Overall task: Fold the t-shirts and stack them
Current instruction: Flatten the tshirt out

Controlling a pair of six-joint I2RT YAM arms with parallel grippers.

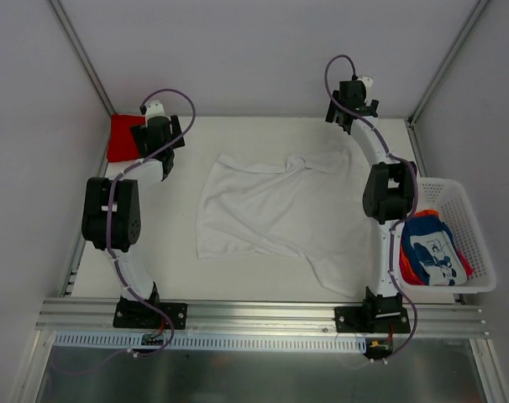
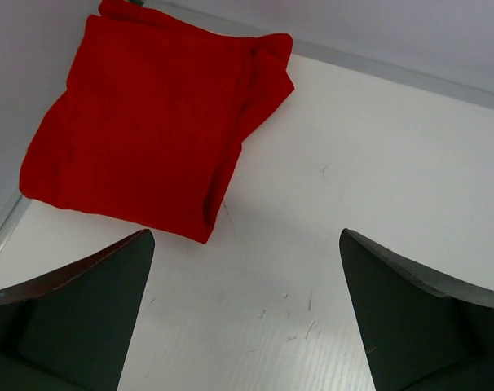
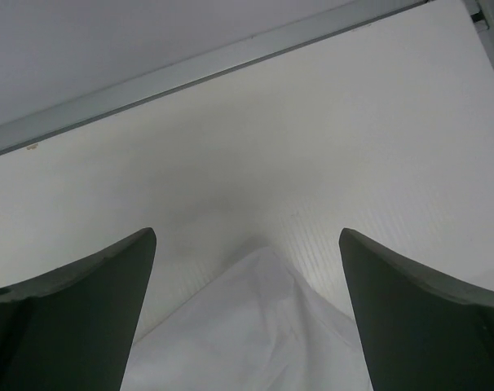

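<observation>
The white t-shirt (image 1: 271, 210) lies rumpled and unfolded mid-frame, the red t-shirt (image 1: 122, 137) sits folded at upper left, and the left tool (image 2: 245, 238) and right tool (image 3: 247, 236) gape empty.

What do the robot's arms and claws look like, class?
The left arm and right arm have white links, boxy black joints, black bases. A purple cable loops along each. The left claw and right claw each have two dark wedge-shaped fingers.

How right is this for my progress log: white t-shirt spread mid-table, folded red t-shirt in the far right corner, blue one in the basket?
One slip: the top view shows the folded red t-shirt in the far left corner. The rest holds: white t-shirt mid-table, blue one in the basket.
</observation>
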